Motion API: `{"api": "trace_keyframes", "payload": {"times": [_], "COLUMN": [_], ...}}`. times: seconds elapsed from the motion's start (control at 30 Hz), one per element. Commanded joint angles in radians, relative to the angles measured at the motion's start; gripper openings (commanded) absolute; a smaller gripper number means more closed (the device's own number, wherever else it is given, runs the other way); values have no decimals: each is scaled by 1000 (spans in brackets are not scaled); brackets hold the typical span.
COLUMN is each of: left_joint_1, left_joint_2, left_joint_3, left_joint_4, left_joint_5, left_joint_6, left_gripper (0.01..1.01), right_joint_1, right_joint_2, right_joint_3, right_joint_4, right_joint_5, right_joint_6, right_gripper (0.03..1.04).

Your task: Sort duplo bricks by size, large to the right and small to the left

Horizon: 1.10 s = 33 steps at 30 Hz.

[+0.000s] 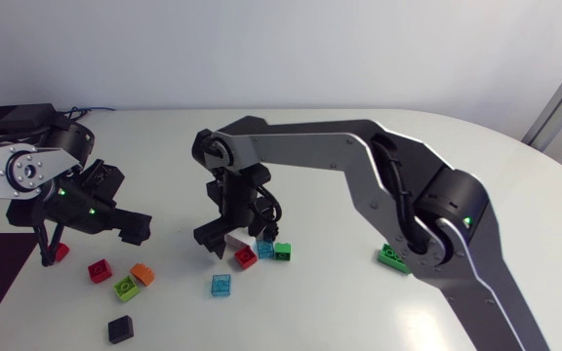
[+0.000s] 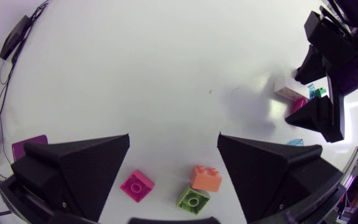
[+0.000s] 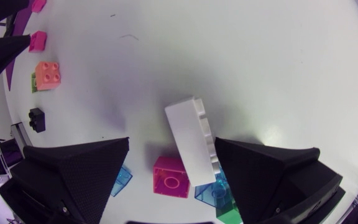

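My right gripper [image 1: 230, 237] hangs open over a cluster of bricks in the middle of the table. In the right wrist view a long white brick [image 3: 191, 140] lies between the spread fingers of the right gripper [image 3: 171, 149], close to one of them. A red brick [image 1: 246, 257], blue bricks [image 1: 265, 249] and a small green brick [image 1: 283, 251] lie beside it. My left gripper [image 1: 94, 244] stands open at the left, above a red brick [image 1: 100, 270], an orange brick [image 1: 143, 274] and a lime brick [image 1: 126, 289]. These three also show under the left gripper [image 2: 174, 146].
A large green brick [image 1: 393, 258] lies at the right, partly behind my right arm. A clear blue brick [image 1: 221, 284] sits in front of the cluster. At the left are a black brick [image 1: 120, 330] near the front edge and another red brick [image 1: 60, 252].
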<state>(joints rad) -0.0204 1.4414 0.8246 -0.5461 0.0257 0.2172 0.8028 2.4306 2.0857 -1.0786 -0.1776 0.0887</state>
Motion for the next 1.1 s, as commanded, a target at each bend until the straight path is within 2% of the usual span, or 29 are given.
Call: {"api": "trace_keyframes", "payload": {"times": [0.0, 0.07, 0.17, 0.23, 0.3, 0.43, 0.47, 0.63, 0.8, 0.93, 1.07], "left_joint_1": [8, 8, 10, 10, 10, 10, 10, 10, -3, -79, -193], "left_joint_2": [-16, -15, -15, -15, -15, -15, -15, -15, -1, 16, 47], "left_joint_3": [-22, -21, -21, -21, -22, -27, -27, -28, 5, 51, 91], "left_joint_4": [-5, -3, -3, -3, -3, -3, -3, -3, -3, -6, -8], "left_joint_5": [13, 13, 14, 14, 19, 20, 20, 28, 31, 40, 40], "left_joint_6": [17, 17, 17, 17, 17, 17, 17, 17, 17, 10, -22], "left_gripper": [989, 989, 989, 989, 989, 989, 989, 989, 989, 989, 989], "right_joint_1": [-1, -5, -19, -31, -40, -56, -59, -80, -166, -255, -346], "right_joint_2": [35, 41, 41, 41, 36, 18, 13, -21, -85, -159, -249], "right_joint_3": [30, 36, 50, 60, 62, 36, 27, -16, 37, 37, -55], "right_joint_4": [-30, -30, -29, -26, -12, 26, 32, 45, 37, 2, -4], "right_joint_5": [17, 23, 24, 27, 27, 27, 27, 44, 61, 61, 63], "right_joint_6": [11, 16, 22, 31, 37, 51, 51, 57, 82, 85, 80], "right_gripper": [980, 900, 839, 741, 551, 103, 44, 49, 49, 49, 49]}}
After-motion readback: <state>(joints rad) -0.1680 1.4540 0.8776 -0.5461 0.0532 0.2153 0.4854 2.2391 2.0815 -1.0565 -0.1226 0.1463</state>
